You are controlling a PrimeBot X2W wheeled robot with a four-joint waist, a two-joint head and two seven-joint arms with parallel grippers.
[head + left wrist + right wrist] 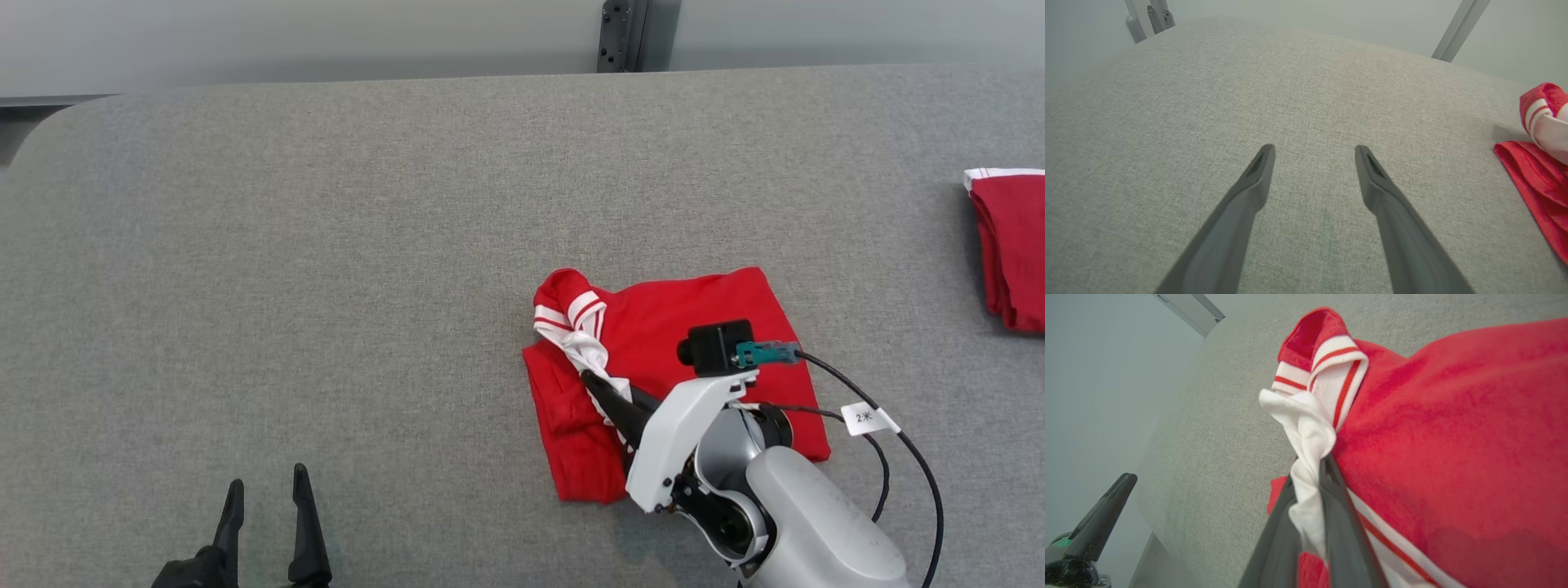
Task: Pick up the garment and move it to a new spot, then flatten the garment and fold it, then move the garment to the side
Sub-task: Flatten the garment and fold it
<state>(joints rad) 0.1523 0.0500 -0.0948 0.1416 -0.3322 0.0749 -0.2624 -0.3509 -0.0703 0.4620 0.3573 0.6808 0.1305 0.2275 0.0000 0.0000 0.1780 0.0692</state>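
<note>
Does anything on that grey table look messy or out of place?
Yes. The folded red garment with white stripes lies fairly square on the grey fabric-covered table, but a white striped part at its left edge is bunched and twisted up, pinched in the right gripper.

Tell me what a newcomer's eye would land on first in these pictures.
The bright red garment stands out first, lying part-folded right of centre on the grey table. The right hand is shut on its bunched white trim, while the left hand sits open and empty at the lower left. A second red garment lies at the table's right edge.
</note>
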